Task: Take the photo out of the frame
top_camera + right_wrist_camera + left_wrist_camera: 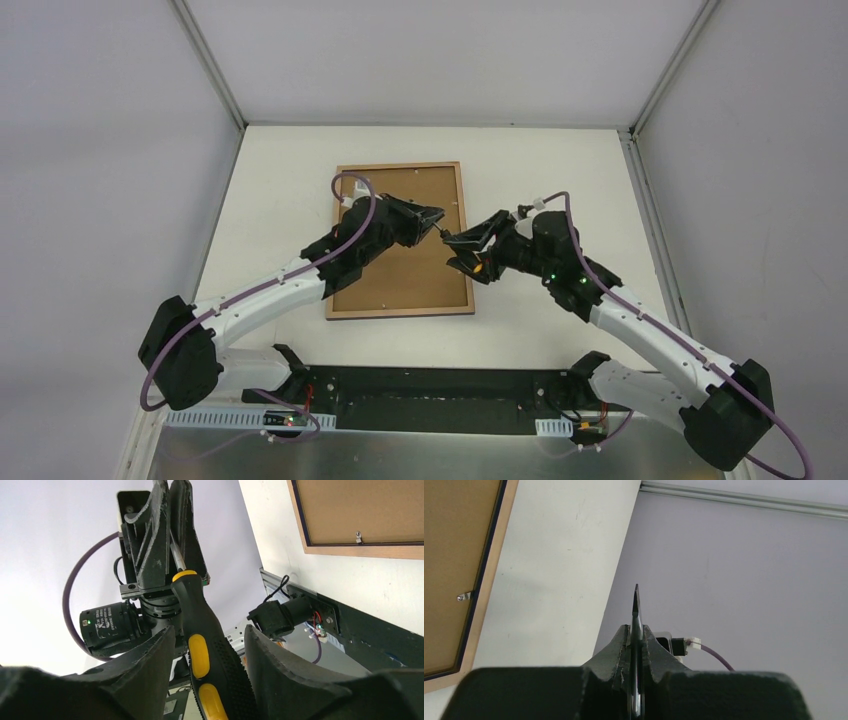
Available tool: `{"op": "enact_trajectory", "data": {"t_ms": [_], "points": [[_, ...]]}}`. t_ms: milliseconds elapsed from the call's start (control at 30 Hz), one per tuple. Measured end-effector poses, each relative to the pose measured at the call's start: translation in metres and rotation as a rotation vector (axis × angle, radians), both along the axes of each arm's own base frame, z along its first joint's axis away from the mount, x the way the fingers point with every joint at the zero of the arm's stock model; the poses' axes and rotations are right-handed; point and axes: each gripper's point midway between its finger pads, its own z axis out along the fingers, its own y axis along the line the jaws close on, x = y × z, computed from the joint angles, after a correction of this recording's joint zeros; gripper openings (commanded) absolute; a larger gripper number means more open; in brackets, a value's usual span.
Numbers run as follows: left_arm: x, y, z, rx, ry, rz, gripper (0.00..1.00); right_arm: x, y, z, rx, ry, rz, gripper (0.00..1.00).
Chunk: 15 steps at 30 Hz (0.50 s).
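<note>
Looks like a mid-air screwdriver (205, 630) handoff above the frame (400, 312), which lies face-down mid-tabletop, a bit nearer the far edge. The left fingers (150, 540) are clenched on the shaft, while the right fingers (145, 670) sit spread around the handle, not squeezing. Next, I'd guess: right clamps, left lets go, then work the back clips (358, 536).

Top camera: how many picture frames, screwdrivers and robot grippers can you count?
Frame: 1
Screwdriver: 1
Grippers: 2, the left gripper and the right gripper
Total: 4
</note>
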Motion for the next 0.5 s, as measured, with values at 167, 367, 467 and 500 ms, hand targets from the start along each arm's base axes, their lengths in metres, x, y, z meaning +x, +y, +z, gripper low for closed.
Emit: {"op": "enact_trajectory", "data": {"t_ms": [167,367,467,500], "points": [[0.001,0.001,-0.003,-0.037,0.022,0.021,0.00,0.004,-0.001,0.000,-0.001,-0.005,-0.019,0.52],[-0.001,0.001,-0.009,-0.064,0.050,0.026,0.00,0.005,-0.002,-0.003,-0.023,-0.025,-0.013,0.78],[-0.003,0.004,-0.022,-0.066,0.080,0.033,0.00,0.006,-0.005,-0.005,-0.039,-0.039,-0.014,0.83],[-0.003,0.005,-0.027,-0.063,0.090,0.036,0.00,0.007,-0.007,-0.005,-0.043,-0.040,-0.017,0.82]]}}
